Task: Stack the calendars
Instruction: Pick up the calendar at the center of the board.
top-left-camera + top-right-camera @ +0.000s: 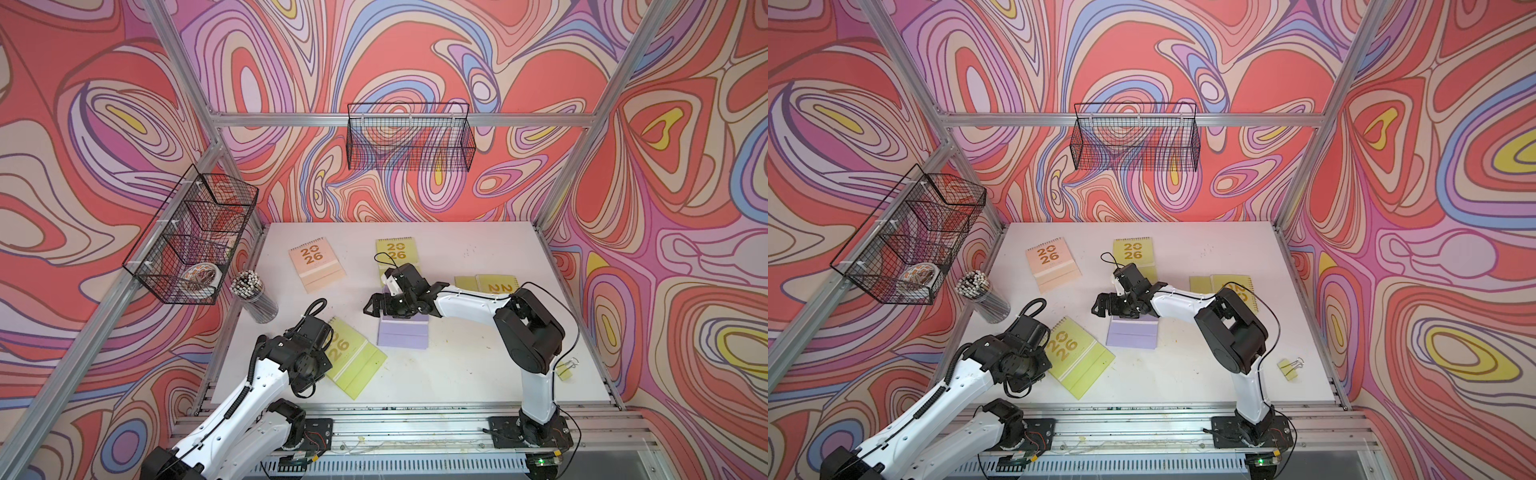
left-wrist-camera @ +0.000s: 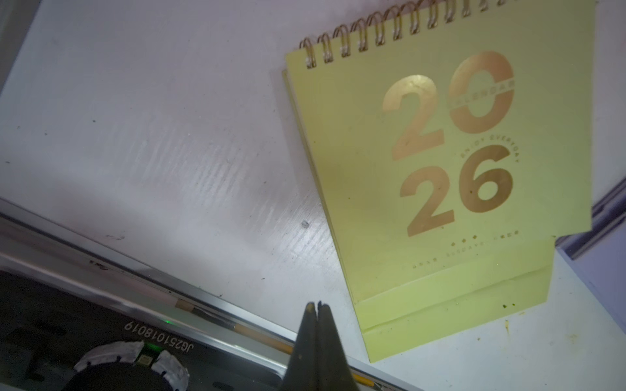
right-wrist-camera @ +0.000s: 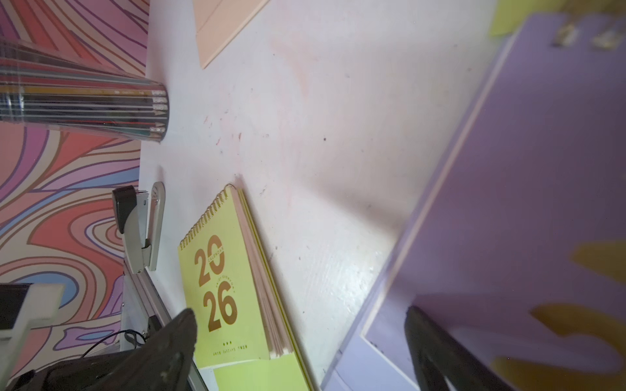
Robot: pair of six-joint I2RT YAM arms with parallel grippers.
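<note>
Closed and empty, the left gripper (image 2: 318, 306) hovers by the 7 o'clock lime calendar (image 2: 440, 169); the right gripper (image 3: 301, 315) is spread wide over the edge of the lavender calendar (image 1: 402, 336). Probably light, stiff card: an edge should be pinched.

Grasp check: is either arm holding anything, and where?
Nothing. Left gripper shut, empty, beside a green calendar; right gripper open over the lavender calendar, not gripping.

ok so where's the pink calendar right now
In both top views the pink calendar lies flat at the far left of the table, left of the green calendar at the back and beyond the pencil cup.
</note>
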